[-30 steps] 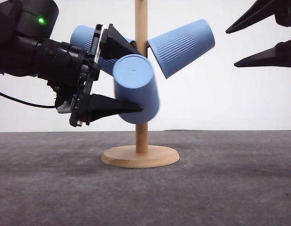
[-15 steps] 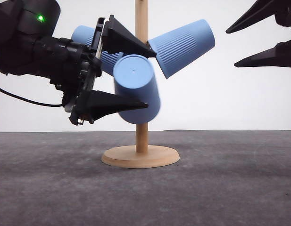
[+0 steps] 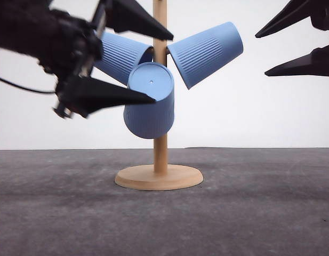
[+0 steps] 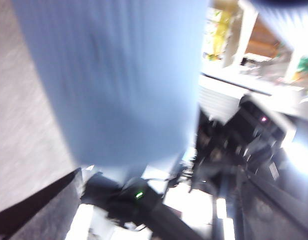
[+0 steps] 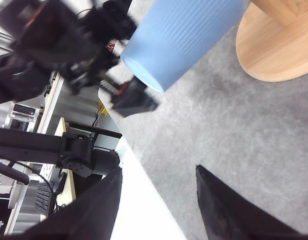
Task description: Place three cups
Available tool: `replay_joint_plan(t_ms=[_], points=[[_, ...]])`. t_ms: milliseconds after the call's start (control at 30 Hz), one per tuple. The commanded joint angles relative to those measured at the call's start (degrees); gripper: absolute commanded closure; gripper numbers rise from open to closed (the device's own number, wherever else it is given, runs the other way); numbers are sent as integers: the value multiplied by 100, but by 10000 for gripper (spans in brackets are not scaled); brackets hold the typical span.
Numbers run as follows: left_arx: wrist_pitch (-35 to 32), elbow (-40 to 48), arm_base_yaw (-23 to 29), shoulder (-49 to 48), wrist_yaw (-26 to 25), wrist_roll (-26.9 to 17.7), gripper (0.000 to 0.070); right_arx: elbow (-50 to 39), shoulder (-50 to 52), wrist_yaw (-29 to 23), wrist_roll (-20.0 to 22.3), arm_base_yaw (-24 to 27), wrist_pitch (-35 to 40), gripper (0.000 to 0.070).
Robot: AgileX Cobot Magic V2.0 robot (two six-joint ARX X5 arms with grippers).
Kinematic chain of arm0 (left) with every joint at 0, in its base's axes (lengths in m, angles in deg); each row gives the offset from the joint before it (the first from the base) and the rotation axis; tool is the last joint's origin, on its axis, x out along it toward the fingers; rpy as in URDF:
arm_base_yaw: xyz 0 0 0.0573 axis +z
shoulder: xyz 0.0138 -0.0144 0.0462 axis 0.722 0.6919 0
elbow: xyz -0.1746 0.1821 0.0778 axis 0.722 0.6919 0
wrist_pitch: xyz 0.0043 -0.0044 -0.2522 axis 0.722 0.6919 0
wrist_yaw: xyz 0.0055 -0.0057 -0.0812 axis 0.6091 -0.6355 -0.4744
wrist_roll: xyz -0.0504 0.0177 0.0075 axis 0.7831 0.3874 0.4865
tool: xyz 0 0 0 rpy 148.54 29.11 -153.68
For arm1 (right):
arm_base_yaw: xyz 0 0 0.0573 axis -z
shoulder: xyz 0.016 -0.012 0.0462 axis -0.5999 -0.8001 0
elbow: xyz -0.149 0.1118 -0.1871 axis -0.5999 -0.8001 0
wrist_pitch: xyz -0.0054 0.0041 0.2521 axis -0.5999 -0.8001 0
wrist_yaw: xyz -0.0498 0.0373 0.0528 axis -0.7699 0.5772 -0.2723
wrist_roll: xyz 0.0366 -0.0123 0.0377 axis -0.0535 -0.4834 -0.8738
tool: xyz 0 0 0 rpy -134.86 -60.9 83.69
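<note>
We see three light-blue ribbed cups hanging on a wooden stand point(image 3: 160, 154) with a round base, which rests on a grey surface point(image 3: 249, 208). The front cup point(image 3: 149, 101) hangs base toward us, mouth angled down. The left cup point(image 3: 120, 54) and the right cup point(image 3: 207, 52) tilt outward from the pole. Our left gripper point(image 3: 163, 66), blurred, has its fingers spread wide, one above and one in front of the front cup, gripping nothing. Our right gripper point(image 3: 260, 53) sits well apart at upper right, fingers open and empty.
</note>
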Motion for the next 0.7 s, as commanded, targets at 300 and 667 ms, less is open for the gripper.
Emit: replay_joint_plan(t_ms=[300, 667], points=[[3069, -44, 65, -2178, 1016, -2611, 244, 50, -31, -4, 107, -9, -43, 404], [4163, -46, 917, -3900, 3282, -5046, 428, 50, -31, -743, 402, 0, -91, 404]])
